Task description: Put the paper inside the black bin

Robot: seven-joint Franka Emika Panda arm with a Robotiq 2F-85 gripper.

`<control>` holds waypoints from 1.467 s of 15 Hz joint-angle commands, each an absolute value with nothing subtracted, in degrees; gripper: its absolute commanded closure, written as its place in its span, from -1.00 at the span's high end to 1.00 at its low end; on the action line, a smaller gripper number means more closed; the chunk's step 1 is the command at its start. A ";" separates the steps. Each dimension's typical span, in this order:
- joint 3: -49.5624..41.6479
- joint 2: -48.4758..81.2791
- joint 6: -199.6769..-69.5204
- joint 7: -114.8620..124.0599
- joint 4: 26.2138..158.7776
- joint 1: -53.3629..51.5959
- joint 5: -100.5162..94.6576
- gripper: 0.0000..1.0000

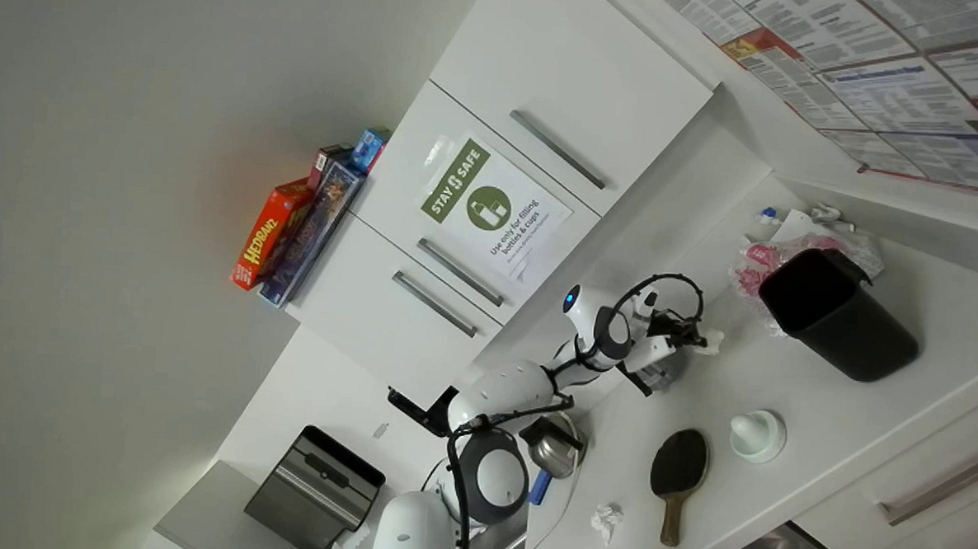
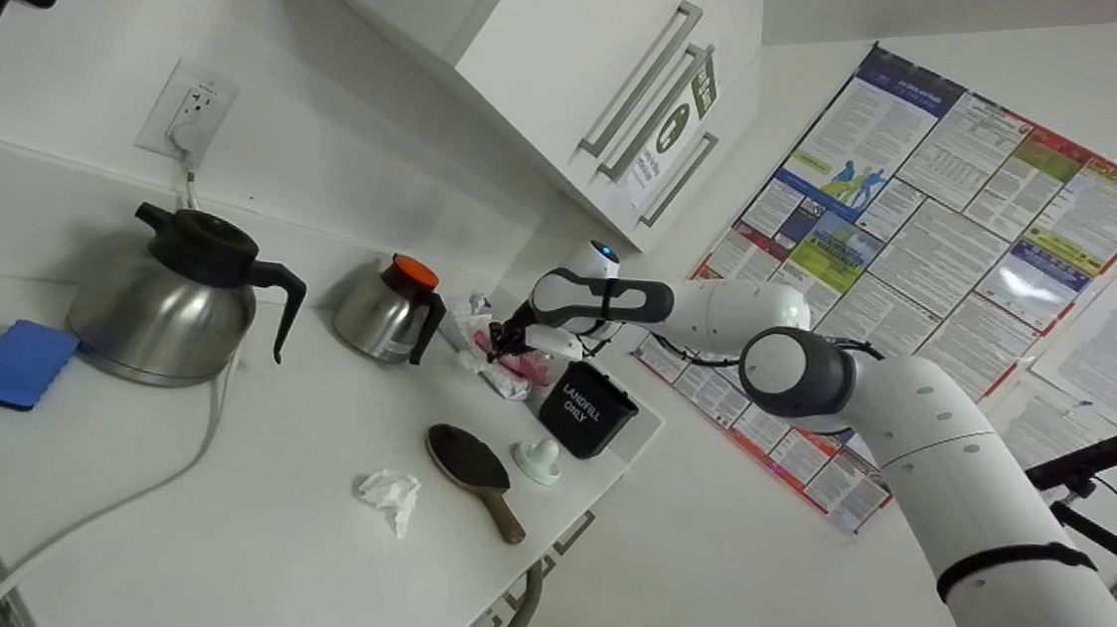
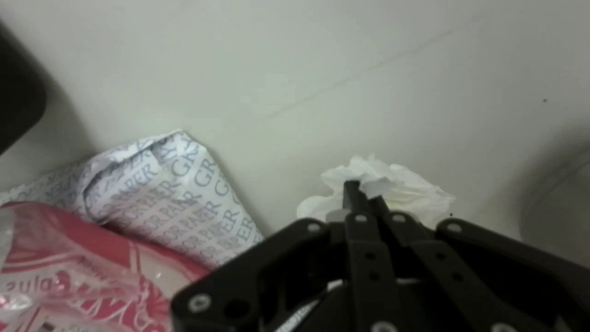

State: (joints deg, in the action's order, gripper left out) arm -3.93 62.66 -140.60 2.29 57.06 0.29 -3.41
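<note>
The black bin (image 1: 864, 334) stands upright on the counter with its open top showing; in an exterior view its side (image 2: 583, 413) reads "LANDFILL ONLY". A dark corner at the left of the wrist view (image 3: 18, 87) looks like part of it. My gripper (image 3: 365, 196) has its fingers drawn together on a crumpled white paper (image 3: 408, 186), which spreads out past the fingertips. In an exterior view the gripper (image 1: 695, 340) is apart from the bin, on the cupboard side, with the paper (image 1: 711, 343) at its tips. A second crumpled paper (image 2: 390, 493) lies on the counter.
A pink and clear plastic package (image 1: 758, 266) and printed wrapping (image 3: 179, 193) lie beside the bin. A dark paddle (image 1: 680, 464) and a pale green juicer-like piece (image 1: 757, 435) lie nearby. Steel jugs (image 2: 384, 315) (image 2: 170, 313) and a blue sponge (image 2: 18, 363) stand along the counter.
</note>
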 commanded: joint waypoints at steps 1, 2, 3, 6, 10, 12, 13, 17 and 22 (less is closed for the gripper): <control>-5.08 50.86 -141.45 2.92 70.02 -0.44 -4.43 -1.00; -5.58 48.47 -141.70 3.33 72.24 -0.60 -4.71 -1.00; -6.33 46.30 -141.73 4.06 74.28 -0.80 -5.10 -1.00; -8.92 39.55 -143.13 6.43 80.90 -1.19 -6.49 -1.00; -15.00 30.86 -145.99 15.18 90.10 -2.54 -10.66 -1.00; -18.89 26.53 -147.06 21.22 95.08 -3.50 -14.48 -1.00; -20.80 24.50 -147.42 24.26 97.58 -3.81 -16.63 -1.00; -24.41 19.73 -147.20 31.33 104.35 -2.03 -22.30 -1.00; -23.30 22.04 -158.61 31.26 107.84 2.86 -18.88 -1.00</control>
